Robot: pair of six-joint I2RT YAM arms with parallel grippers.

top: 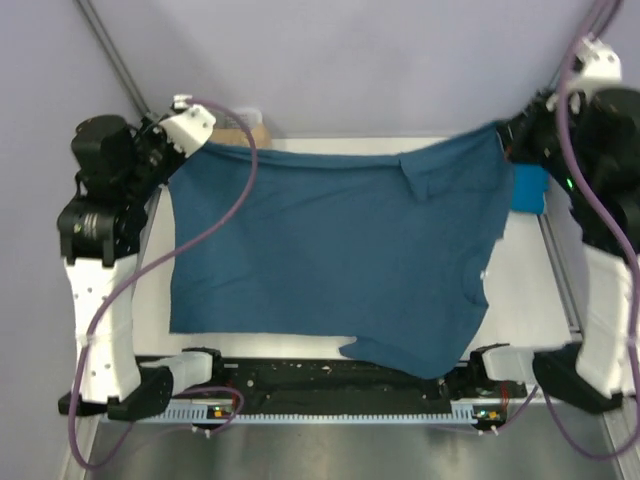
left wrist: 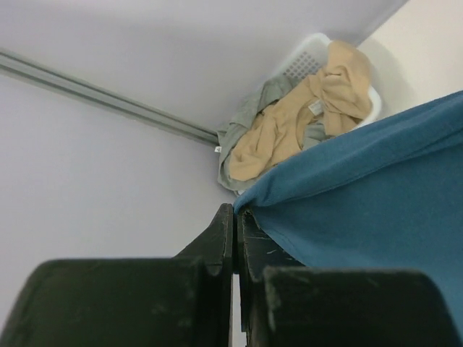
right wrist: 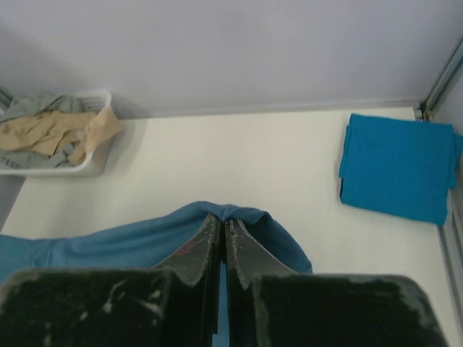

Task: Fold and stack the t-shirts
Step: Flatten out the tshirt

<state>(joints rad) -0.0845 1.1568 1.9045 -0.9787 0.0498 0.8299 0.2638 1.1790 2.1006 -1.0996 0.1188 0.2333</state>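
A dark teal-blue t-shirt (top: pixel 330 255) hangs stretched between both arms above the table, its lower edge drooping over the near edge. My left gripper (top: pixel 200 140) is shut on its far left corner; in the left wrist view the cloth (left wrist: pixel 362 195) leaves the closed fingertips (left wrist: pixel 237 211). My right gripper (top: pixel 508 135) is shut on the far right corner, and the cloth (right wrist: pixel 145 242) drapes over its tips (right wrist: pixel 221 217). A folded cyan-blue t-shirt (right wrist: pixel 398 170) lies flat at the table's far right. Tan (left wrist: pixel 304 119) and grey (left wrist: pixel 242 126) t-shirts are heaped in the basket.
The white slatted basket (right wrist: pixel 79 165) stands at the far left of the white table (right wrist: pixel 239 159), close to the back wall. A metal rail (left wrist: pixel 94 94) runs along the left wall. The arm bases (top: pixel 330 385) sit along the near edge.
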